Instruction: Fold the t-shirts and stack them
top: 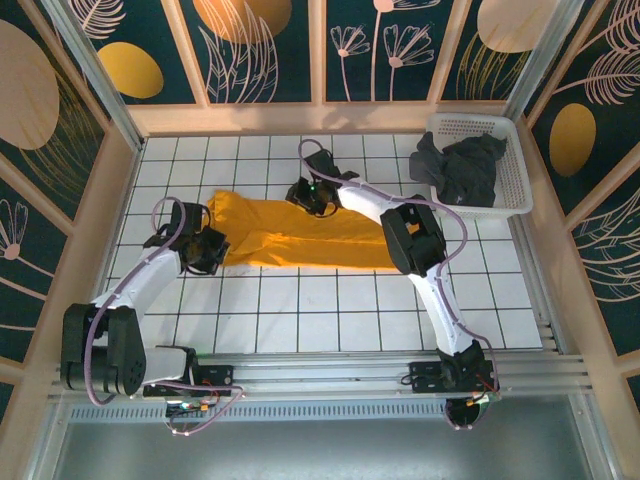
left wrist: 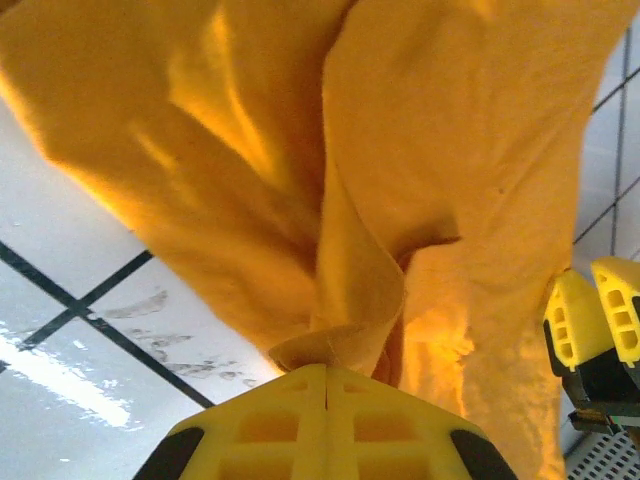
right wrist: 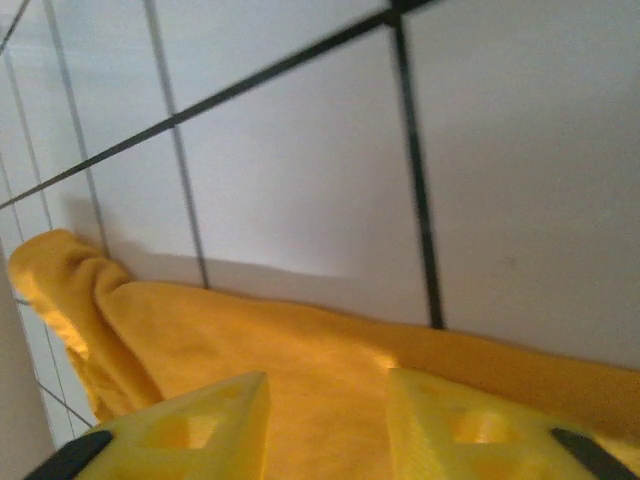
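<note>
The bright orange-yellow cloth t-shirt (top: pixel 300 240) lies stretched left of the white plastic lattice basket (top: pixel 515 170). The left hand (left wrist: pixel 325 385) pinches its end farthest from the basket; the right hand (right wrist: pixel 328 400), narrowly parted, should bite the edge squarely.

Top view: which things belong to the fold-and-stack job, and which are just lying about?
Job:
- orange t-shirt, spread on the tiles
- grey t-shirt, crumpled in the basket
- left gripper, shut on the orange t-shirt
- right gripper, jaws apart over it

Lying about:
- white basket
- tiled table
</note>
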Robot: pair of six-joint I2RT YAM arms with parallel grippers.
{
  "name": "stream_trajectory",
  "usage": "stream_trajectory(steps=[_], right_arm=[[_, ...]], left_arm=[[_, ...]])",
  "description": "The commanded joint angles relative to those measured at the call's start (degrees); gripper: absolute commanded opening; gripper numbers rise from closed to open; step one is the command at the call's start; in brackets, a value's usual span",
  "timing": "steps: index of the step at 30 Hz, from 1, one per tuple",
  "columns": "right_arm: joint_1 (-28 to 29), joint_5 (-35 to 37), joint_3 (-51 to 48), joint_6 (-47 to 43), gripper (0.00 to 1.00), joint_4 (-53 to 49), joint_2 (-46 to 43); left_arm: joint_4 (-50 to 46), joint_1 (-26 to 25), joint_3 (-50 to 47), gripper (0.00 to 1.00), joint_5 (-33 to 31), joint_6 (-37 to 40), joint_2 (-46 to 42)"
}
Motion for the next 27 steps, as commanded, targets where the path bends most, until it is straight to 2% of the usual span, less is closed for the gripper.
stream_trajectory(steps=[1,7,11,14,16,20,25,26,27], right_arm=[[0.09,1.20,3.41,-5.15,0.41,-2.50,-3.05],[-1.05,0.82,1.55,-7.59,0.44,-3.80,-7.65],[-1.10,-2.63,0.93,-9.54,0.44,-3.42,-8.73],[-0.20,-2.28,1.49,-11.44,0.44,-5.43,-9.02],[0.12,-2.02,-0.13,-11.51,0.44,-5.29,-9.96],[0.21,-2.02,-4.21,-10.90,0.44,-3.64,-12.00],[0.70,-2.13,-5.53,-11.71,0.44,-4.10,-12.95],[0.87,-2.21,-5.61,-12.09,0.44,-4.41,-13.06],[1.08,-2.30,-5.99,-12.43,0.44,-4.51,-13.30]], left_arm=[[0.03,-0.34,0.66,0.00,-0.03,-0.23,-0.54],[-4.21,-1.12,1.26,0.00,3.45,-1.85,-5.40],[-9.95,-4.09,2.59,0.00,5.56,2.27,-5.57],[-15.30,-7.01,3.99,0.00,4.35,6.82,-4.45],[-16.83,-8.13,3.17,0.00,3.01,7.13,-5.20],[-15.51,-8.23,0.16,0.00,1.25,5.32,-7.33],[-13.91,-8.19,0.75,0.00,-1.84,6.22,-4.74],[-14.07,-8.10,1.36,0.03,-3.14,6.89,-3.83],[-14.38,-8.18,2.14,0.20,-4.51,7.67,-2.85]])
